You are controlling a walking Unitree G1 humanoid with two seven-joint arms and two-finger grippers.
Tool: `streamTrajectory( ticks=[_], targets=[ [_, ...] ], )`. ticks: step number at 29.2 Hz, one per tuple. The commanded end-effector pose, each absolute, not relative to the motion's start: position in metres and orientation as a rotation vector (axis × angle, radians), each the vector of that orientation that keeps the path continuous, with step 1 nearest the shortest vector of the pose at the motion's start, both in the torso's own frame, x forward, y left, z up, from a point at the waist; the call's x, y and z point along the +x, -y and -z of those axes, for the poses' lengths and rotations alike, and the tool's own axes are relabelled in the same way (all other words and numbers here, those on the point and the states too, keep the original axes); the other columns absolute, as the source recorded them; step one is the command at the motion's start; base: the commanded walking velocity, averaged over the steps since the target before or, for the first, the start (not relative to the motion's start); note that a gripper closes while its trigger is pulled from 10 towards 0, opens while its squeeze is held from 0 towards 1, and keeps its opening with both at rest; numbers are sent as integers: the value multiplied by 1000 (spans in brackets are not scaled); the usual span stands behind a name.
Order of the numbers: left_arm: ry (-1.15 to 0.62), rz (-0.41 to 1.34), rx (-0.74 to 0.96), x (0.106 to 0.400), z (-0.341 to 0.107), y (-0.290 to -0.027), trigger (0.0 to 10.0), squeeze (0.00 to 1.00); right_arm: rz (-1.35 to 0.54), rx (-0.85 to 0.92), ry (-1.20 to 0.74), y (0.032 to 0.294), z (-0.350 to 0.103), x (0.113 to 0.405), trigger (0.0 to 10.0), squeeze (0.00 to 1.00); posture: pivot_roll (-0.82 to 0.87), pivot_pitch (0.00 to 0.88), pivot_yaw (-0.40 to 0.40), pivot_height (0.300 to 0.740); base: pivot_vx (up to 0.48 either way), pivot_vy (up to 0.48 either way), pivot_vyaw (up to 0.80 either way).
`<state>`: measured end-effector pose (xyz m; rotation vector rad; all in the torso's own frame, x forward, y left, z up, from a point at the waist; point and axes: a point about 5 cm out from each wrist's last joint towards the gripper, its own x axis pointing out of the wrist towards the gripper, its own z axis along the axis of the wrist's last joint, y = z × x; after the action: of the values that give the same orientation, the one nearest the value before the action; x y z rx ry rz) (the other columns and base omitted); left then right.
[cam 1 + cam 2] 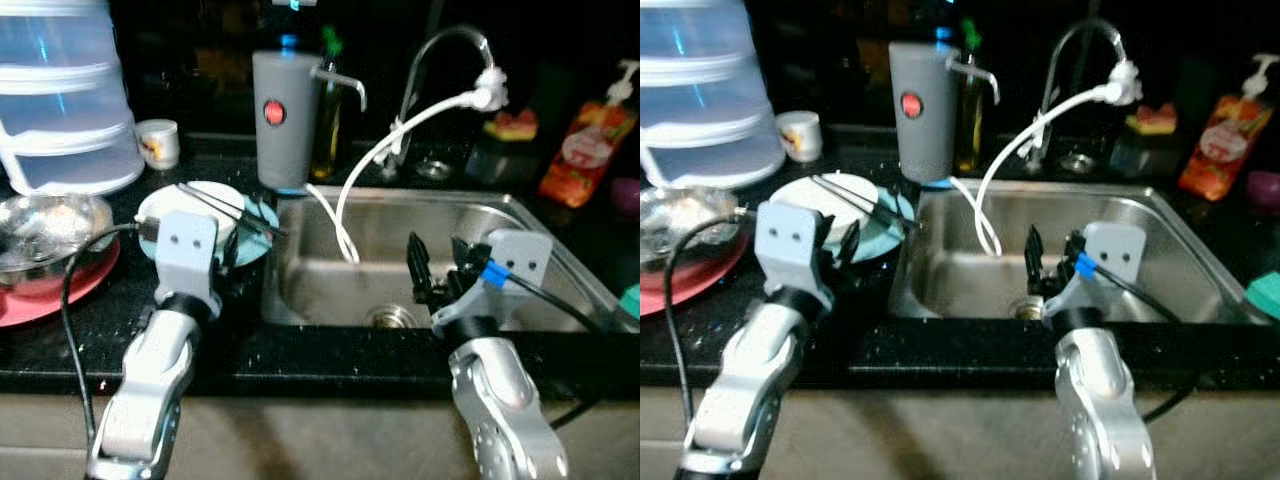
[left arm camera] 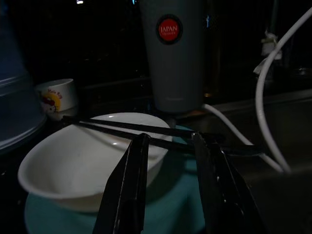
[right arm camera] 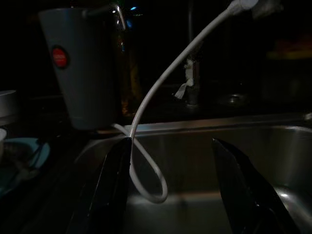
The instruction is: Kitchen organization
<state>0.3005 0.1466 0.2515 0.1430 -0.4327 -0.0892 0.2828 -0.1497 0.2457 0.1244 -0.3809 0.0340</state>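
Note:
A white bowl (image 2: 83, 156) sits on a teal plate (image 2: 180, 195) on the black counter just left of the sink (image 1: 520, 215). Two black chopsticks (image 2: 131, 126) lie across the bowl's rim. My left gripper (image 2: 171, 139) is open, low over the near side of the plate, its fingertips just short of the chopsticks and holding nothing. In the eye view its grey wrist housing covers part of the bowl (image 1: 215, 195). My right gripper (image 1: 438, 265) hangs open and empty over the sink basin, pointing toward the back wall.
A white hose (image 1: 400, 130) loops from the faucet (image 1: 440, 50) into the basin. A grey dispenser (image 1: 285, 120) stands behind the plate. A small cup (image 1: 158, 142), a clear container (image 1: 60, 100) and a metal bowl (image 1: 50, 225) on a red plate (image 1: 40, 295) crowd the left. A soap bottle (image 1: 590, 140) stands at the right.

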Motion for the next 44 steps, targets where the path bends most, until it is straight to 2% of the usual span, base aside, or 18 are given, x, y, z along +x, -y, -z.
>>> streamTrajectory(
  ticks=[1,33,40,44],
  targets=[
    [438,114,153,297,-250,-142,10000,0,-26,126,374,152,-243,282,10000,0,14,112,-46,740,0,0,0],
    [413,113,159,297,-248,-141,10000,0,-30,127,366,151,-242,281,10000,0,16,117,-44,740,0,0,0],
    [409,110,157,297,-248,-140,10000,0,-32,125,364,151,-241,281,10000,0,15,116,-45,740,0,-480,0],
    [407,111,136,297,-247,-141,10000,0,-33,124,364,151,-241,281,10000,0,14,115,-47,740,0,0,0]
  ],
)
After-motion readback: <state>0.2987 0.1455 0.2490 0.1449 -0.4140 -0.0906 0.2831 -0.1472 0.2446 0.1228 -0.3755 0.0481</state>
